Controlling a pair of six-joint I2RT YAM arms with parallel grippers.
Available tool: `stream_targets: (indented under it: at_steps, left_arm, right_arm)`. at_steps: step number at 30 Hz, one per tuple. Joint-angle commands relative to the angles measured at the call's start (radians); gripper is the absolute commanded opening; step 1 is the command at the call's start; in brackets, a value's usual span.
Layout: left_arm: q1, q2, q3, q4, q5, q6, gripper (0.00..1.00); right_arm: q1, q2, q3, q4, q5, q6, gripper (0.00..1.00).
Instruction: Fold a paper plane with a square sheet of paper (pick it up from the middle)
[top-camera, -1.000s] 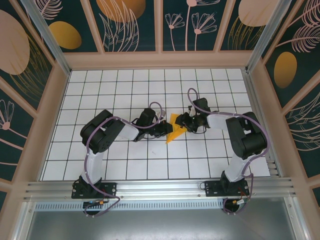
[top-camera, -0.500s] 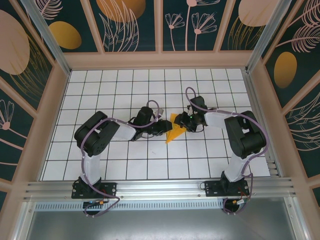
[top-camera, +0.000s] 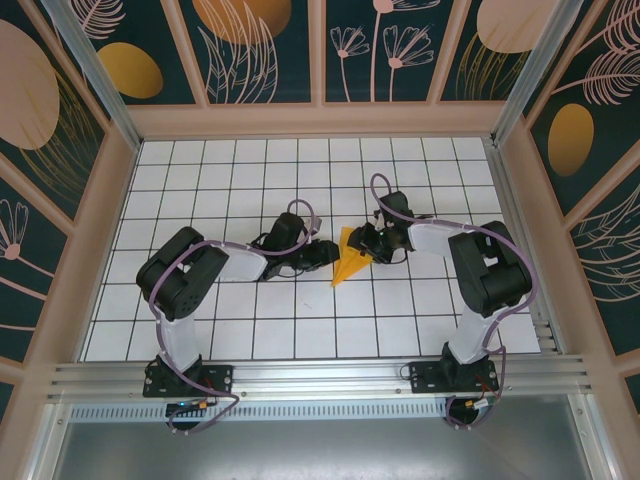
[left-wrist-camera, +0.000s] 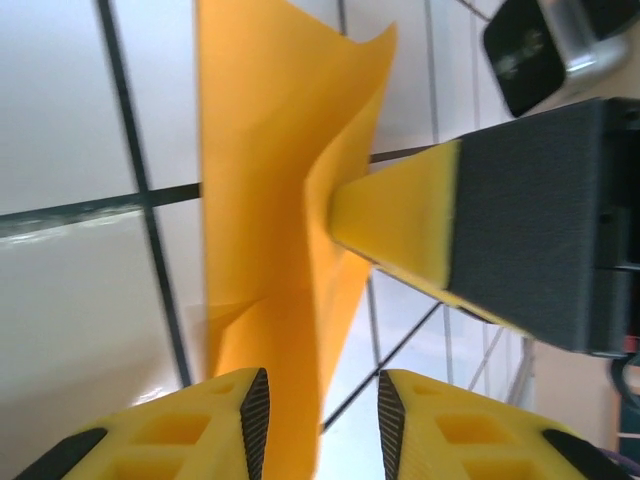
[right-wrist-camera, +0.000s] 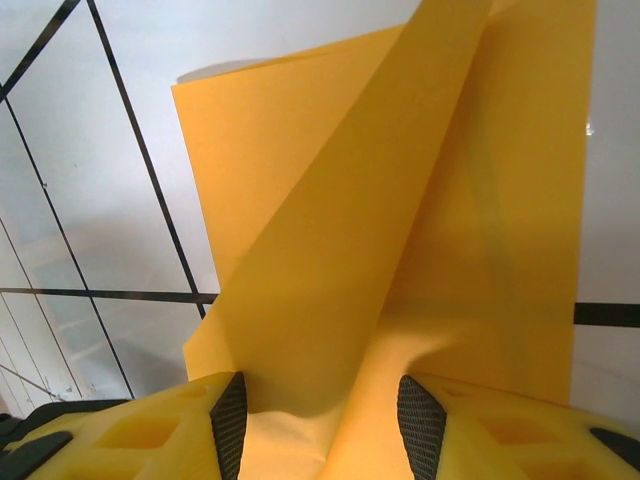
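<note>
just left of the folded paper (top-camera: 348, 265), the left fingers (left-wrist-camera: 190, 430) stand apart, an edge of it in their gap. the paper lies mid-tabletop (top-camera: 200, 180), a flap raised. just right of it, the right fingers (right-wrist-camera: 150, 430) straddle it, one tip touching; whether they pinch it i cannot tell.

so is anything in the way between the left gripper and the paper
Nothing visible. The folded paper already has an edge in the gap between the open fingers of the left gripper, with no other thing between them. The right gripper has a finger up against the paper further along, beyond the left gripper, not in between.
</note>
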Motion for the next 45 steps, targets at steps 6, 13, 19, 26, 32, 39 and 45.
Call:
stream_targets:
  at_steps: [6,13,19,26,32,39,45]
  left_arm:
    - [-0.023,0.028,0.070,-0.085,-0.012,0.064,0.41]
    - [-0.035,0.066,0.099,-0.068,0.018,0.057,0.40]
    - [-0.040,0.084,0.109,-0.071,0.025,0.057,0.37]
    - [-0.039,0.096,0.109,-0.062,0.030,0.054,0.27]
    - [-0.040,0.108,0.102,-0.007,0.073,0.033,0.21]
    - [-0.036,0.082,0.085,-0.006,0.056,0.031,0.22]
    - [-0.020,0.019,0.060,-0.051,0.011,0.045,0.33]
  right_arm:
    - [0.001,0.091,-0.021,-0.099,0.150,0.008,0.51]
    - [0.006,0.097,-0.016,-0.105,0.152,0.009,0.52]
    - [0.012,0.113,-0.001,-0.126,0.167,0.010,0.56]
    - [0.022,0.131,0.009,-0.146,0.188,0.016,0.59]
    - [0.027,0.139,0.016,-0.154,0.193,0.019,0.60]
    - [0.029,0.146,0.017,-0.162,0.205,0.019,0.60]
    - [0.033,0.154,0.018,-0.172,0.228,0.020,0.60]
